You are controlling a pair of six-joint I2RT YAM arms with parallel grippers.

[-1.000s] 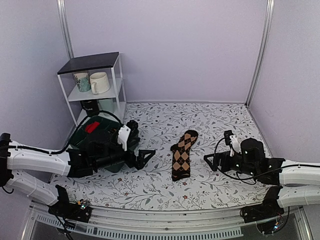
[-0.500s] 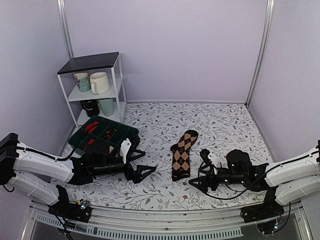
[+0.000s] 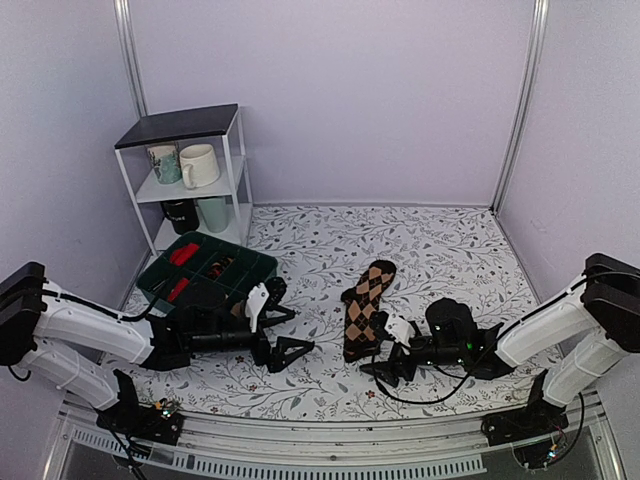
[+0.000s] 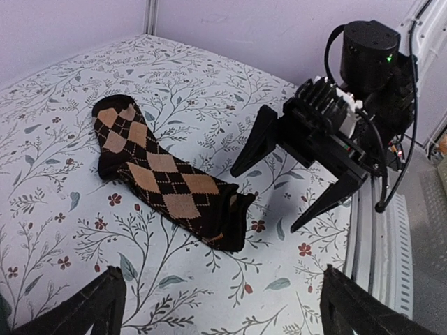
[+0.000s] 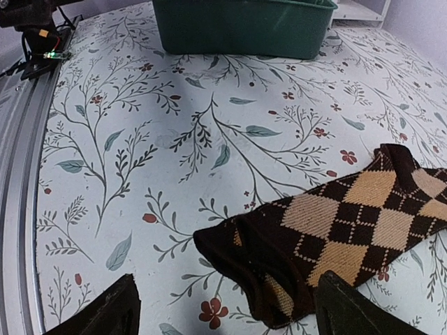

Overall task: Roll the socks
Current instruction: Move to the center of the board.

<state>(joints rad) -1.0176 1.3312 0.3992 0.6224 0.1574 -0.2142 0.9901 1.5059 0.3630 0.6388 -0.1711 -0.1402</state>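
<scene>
The socks [image 3: 366,308] lie flat and long on the flowered table: dark brown with tan diamonds, one on top of the other, cuff end nearest the arms. My left gripper [image 3: 288,337] is open, well above the table, to the left of the cuff end. In the left wrist view the socks [image 4: 160,178] lie ahead of my left gripper [image 4: 220,315], which holds nothing. My right gripper [image 3: 371,357] is open at the cuff's right side. In the right wrist view the cuff [image 5: 279,269] sits just ahead of my right gripper [image 5: 230,317], between its spread fingers and untouched.
A green compartment tray [image 3: 250,262] holding small rolled socks stands at the left, behind the left arm. A white shelf [image 3: 189,125] with mugs is in the back left corner. The table's metal front rail [image 3: 320,435] runs close in front of both grippers.
The right arm has swung left and come down to the socks' cuff end, its jaws narrowing slightly. The left gripper has dropped lower and edged toward the same end. The socks have not moved.
</scene>
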